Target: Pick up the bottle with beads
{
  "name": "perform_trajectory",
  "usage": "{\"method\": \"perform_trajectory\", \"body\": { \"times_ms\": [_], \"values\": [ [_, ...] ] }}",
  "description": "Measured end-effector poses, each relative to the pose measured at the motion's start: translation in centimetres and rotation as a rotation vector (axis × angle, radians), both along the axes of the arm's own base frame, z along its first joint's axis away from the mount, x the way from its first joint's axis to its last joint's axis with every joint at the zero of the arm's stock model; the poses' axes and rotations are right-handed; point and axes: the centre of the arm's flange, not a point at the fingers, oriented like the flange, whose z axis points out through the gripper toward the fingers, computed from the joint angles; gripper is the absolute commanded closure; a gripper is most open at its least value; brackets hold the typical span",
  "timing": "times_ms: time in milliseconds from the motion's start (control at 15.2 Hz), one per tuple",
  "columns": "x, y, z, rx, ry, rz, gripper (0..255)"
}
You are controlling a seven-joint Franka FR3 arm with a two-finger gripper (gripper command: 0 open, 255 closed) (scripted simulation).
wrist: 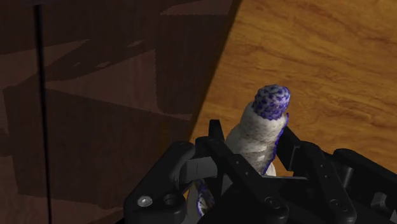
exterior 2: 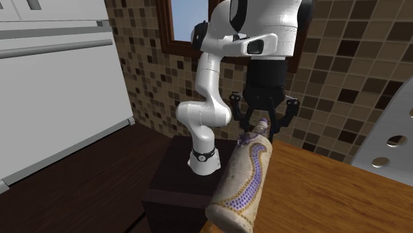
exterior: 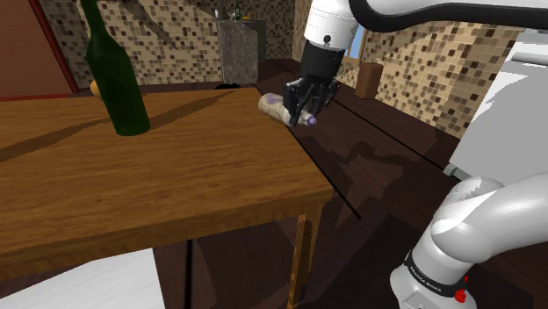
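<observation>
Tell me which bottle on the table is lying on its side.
The whitish bottle with purple beadwork, lying at the table edge by the gripper. The dark green bottle stands upright.

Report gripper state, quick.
Gripper: open, fingers on either side of the bottle at its narrow end.

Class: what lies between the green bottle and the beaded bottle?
In the shoulder view, only bare tabletop separates green bottle and beaded bottle.
</observation>
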Motion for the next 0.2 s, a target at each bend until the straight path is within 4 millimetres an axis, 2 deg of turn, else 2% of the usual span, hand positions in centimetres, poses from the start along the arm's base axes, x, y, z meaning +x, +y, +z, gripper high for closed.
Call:
{"method": "perform_trajectory", "body": {
  "times_ms": [198],
  "values": [
    [0.03, 0.01, 1.2, 0.0, 0.0, 0.0, 255]
  ]
}}
